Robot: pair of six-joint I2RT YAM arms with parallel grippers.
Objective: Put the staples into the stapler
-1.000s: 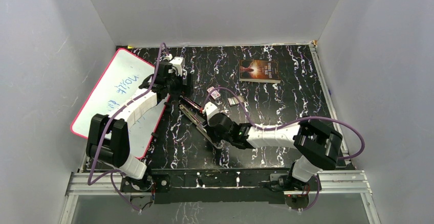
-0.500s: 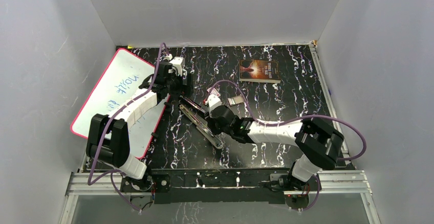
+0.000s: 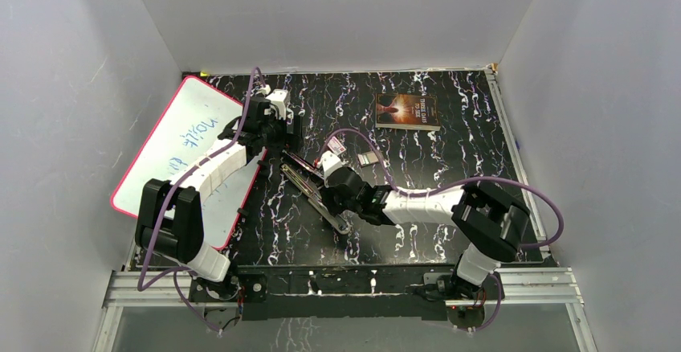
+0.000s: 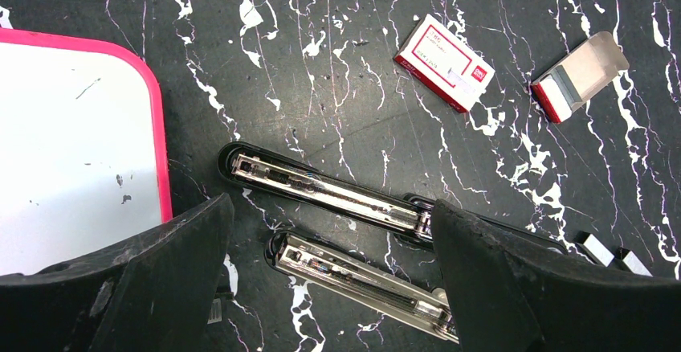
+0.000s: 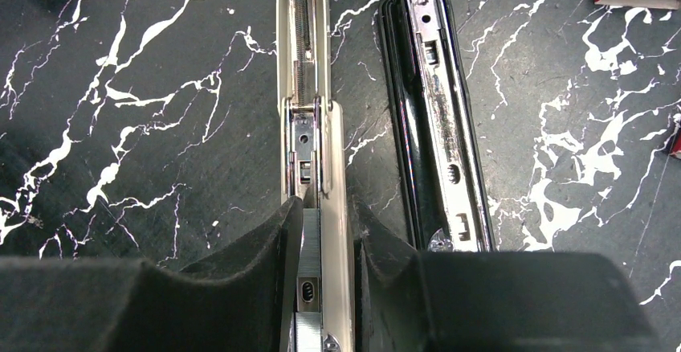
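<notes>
At the middle of the table two staplers lie folded out flat, a beige-grey one (image 5: 305, 87) and a black one (image 5: 438, 127) side by side. My right gripper (image 5: 325, 207) rests on the near end of the beige-grey one's channel, drawn narrow, its pads touching the channel on either flank as far as I can tell. I see a grey strip between them. My left gripper (image 4: 331, 202) hangs spread wide above the far end, holding nothing.

I judge this step to be loading the channel, with a strip already there. To do it well I should keep my hold square on the channel's sides and not twist. The stapler sits loose on the table and could slew into the black one just beside it. A spring rod runs along the channel, so a strip will have to sit astride the rail, legs down, and I want it seated before I let go. After that I'd lift straight up. My left gripper could press on the far end to pin the stapler while the strip goes in.
</notes>
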